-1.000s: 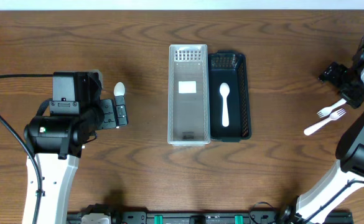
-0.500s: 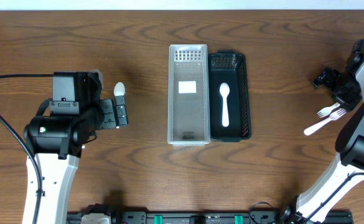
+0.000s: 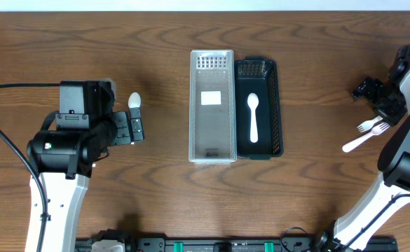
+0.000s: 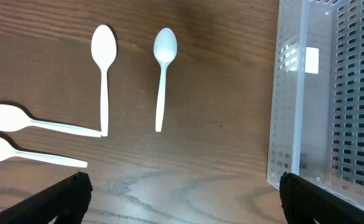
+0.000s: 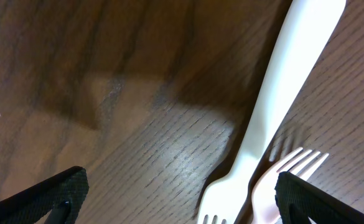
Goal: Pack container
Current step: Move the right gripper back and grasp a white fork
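A clear slotted container (image 3: 212,105) and a black slotted container (image 3: 258,108) stand side by side at mid table; a white spoon (image 3: 254,116) lies in the black one. My left gripper (image 3: 136,129) is open over the table at the left, near a white spoon (image 3: 134,100). The left wrist view shows several white spoons (image 4: 162,74) on the wood and the clear container's wall (image 4: 287,99) to the right. My right gripper (image 3: 377,94) is open at the far right, just above two white forks (image 3: 367,133). The right wrist view shows a fork (image 5: 275,109) between the open fingers.
The table is dark brown wood. The left arm's black body (image 3: 71,140) and cable occupy the left side. The right arm (image 3: 408,161) runs down the right edge.
The right gripper shifted slightly left and down from a second ago, then stayed still. The left arm has not moved.
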You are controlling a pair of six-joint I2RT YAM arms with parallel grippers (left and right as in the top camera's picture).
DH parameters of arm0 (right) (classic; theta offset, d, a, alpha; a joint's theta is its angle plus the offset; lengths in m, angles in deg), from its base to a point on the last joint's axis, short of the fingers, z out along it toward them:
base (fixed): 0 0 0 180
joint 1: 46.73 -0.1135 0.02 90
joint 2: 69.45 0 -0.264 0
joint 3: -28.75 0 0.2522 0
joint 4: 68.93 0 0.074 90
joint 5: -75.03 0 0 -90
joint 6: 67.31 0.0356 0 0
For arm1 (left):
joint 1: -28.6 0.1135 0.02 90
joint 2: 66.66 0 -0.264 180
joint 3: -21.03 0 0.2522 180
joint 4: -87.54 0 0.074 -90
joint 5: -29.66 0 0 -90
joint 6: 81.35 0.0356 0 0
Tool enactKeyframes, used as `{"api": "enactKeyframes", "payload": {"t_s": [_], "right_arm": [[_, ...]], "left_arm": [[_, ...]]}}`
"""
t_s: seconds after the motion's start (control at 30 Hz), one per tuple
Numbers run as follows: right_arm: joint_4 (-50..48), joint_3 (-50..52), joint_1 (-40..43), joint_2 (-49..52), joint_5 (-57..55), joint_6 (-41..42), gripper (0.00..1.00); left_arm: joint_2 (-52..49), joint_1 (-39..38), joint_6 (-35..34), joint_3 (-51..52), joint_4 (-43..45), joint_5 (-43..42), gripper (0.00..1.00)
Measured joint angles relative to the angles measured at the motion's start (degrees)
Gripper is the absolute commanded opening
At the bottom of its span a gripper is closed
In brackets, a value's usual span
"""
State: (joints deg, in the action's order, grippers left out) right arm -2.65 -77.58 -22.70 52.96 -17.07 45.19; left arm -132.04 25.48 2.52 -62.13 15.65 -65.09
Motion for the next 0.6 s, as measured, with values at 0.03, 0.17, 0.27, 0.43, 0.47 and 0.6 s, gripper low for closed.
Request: {"api": "enactKeyframes", "payload": {"t_s": [0.03,0.17,0.27,0.43,0.47,0.6], "right_arm": [[-0.1,0.0,0.0,0.0,0.0,0.0,0.99],[-0.5,0.1,0.0,0.0,0.0,0.0,0.99],[-0.8,0.1,0.0,0.0,0.0,0.0,0.99],[-1.9,0.5,0.0,0.0,0.0,0.0,0.99],[-2.4,0.9,0.0,0.0,0.0,0.0,0.99],[-4.8,3.8,0.0,0.0,0.0,0.0,0.99]], "left_arm": [[0.0,0.0,0.0,0.0,0.0,0.0,0.98],[0.0,0.0,0.0,0.0,0.0,0.0,0.98],[0.0,0.0,0.0,0.0,0.0,0.0,0.98],[0.0,0.0,0.0,0.0,0.0,0.0,0.98],[0.0,0.0,0.0,0.0,0.0,0.0,0.98],[0.0,0.0,0.0,0.0,0.0,0.0,0.98]]}}
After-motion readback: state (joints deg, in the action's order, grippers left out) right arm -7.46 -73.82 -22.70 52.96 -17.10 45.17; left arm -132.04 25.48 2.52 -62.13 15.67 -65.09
